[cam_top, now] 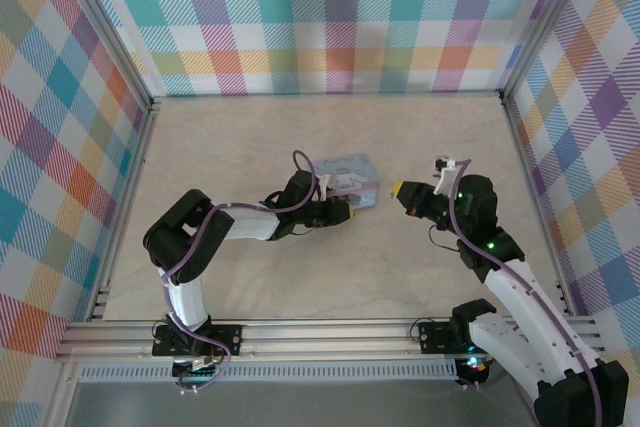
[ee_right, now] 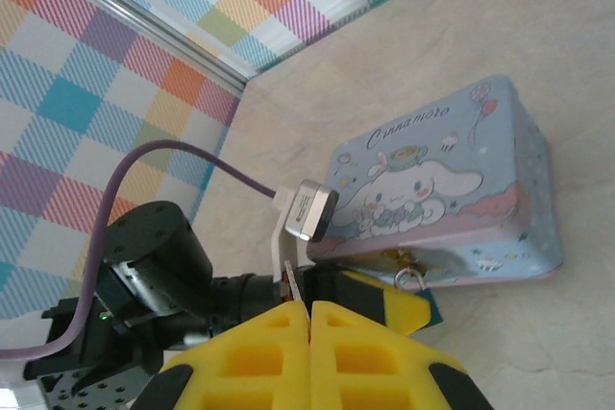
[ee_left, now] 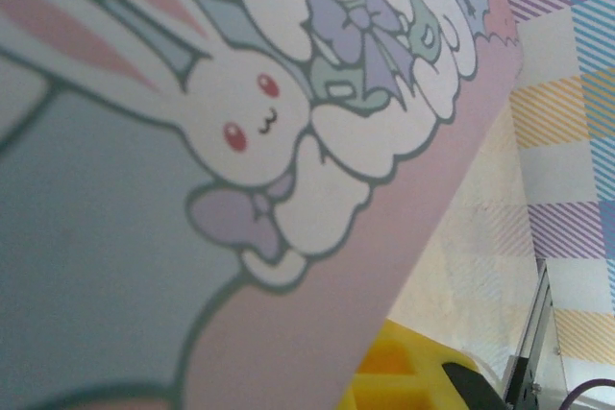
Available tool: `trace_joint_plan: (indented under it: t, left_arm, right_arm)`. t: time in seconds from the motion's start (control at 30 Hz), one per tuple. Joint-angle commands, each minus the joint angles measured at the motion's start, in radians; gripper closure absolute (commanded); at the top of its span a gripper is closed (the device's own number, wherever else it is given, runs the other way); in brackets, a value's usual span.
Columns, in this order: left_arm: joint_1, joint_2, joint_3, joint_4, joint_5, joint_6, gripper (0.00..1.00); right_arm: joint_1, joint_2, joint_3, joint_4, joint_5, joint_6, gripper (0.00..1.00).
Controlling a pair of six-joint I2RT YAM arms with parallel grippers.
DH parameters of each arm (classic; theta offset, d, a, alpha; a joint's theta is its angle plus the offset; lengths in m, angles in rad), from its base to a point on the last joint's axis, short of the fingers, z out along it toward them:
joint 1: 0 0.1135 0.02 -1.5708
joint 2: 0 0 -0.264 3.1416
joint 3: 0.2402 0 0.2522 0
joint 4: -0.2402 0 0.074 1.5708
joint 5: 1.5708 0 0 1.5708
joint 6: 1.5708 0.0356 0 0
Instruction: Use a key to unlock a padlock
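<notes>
Right gripper [ee_right: 308, 312] sits pinched shut on the key [ee_right: 294, 285], nosed toward the padlock [ee_right: 415, 281] so I can line up; left gripper [cam_top: 343, 209] braces the tin [ee_right: 452, 189], grip unreadable.

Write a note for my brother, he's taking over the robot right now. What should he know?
Left gripper: at the front edge of the tin, right beside the padlock; whether it grips anything is unclear.
Right gripper: shut, with a thin sliver, seemingly the key, poking from its tips; apart from the tin.
Padlock: tiny, against the tin's front side, silvery loop showing.
Done: key apparently in hand.
Left: bring the key to the padlock, insert, turn.
</notes>
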Motion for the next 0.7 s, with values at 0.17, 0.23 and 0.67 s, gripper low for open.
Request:
trace_joint_plan:
  t: [0.17,0.23,0.67]
  left_arm:
    - [0.008,-0.061,0.044,-0.006,0.039,0.002,0.95]
    - [0.009,-0.063,0.046,-0.010,0.041,0.001,0.95]
    - [0.013,-0.048,0.046,0.025,0.054,-0.047,0.95]
  right_arm:
    - [-0.009,-0.057,-0.133,0.147,-0.040,0.200,1.00]
    - [-0.009,-0.064,-0.171,0.189,-0.040,0.232,1.00]
    - [-0.009,-0.067,-0.208,0.226,-0.045,0.282,1.00]
